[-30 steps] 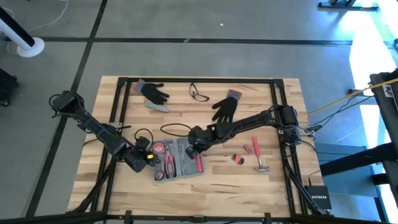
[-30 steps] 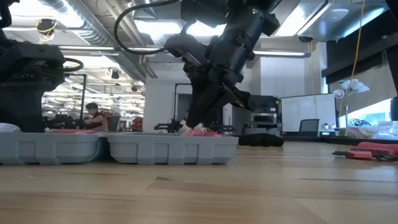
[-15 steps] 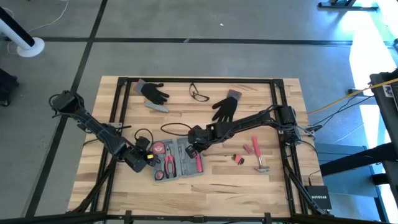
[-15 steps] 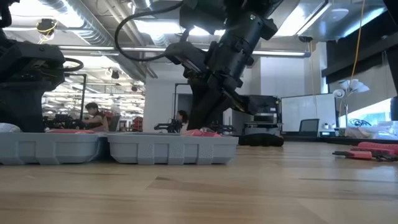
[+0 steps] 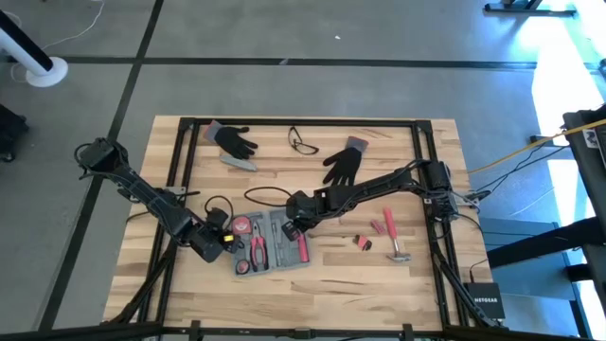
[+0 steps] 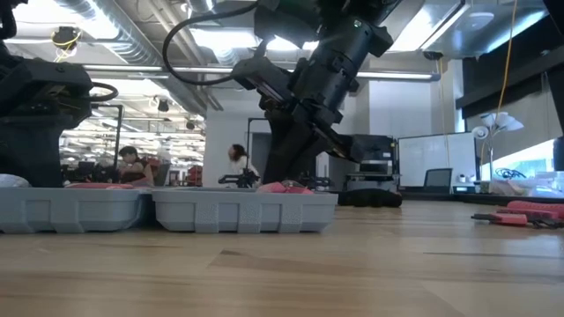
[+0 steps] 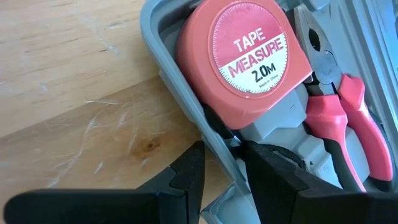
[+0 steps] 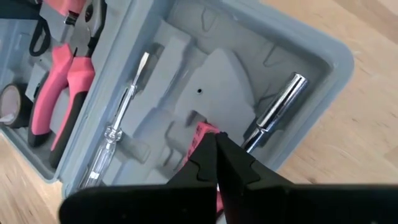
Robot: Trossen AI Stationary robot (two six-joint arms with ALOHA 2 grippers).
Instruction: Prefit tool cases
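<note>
You can read "TAPE MEASURE 2.0M" on the round pink and white face of the tape measure (image 7: 245, 62), seated in the tool case (image 7: 165, 74), and faint white lettering on a black box (image 5: 486, 301), too small to make out

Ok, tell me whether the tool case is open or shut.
Open. The tool case lies flat with both halves spread, its recesses showing a tape measure, pliers and a screwdriver.
</note>
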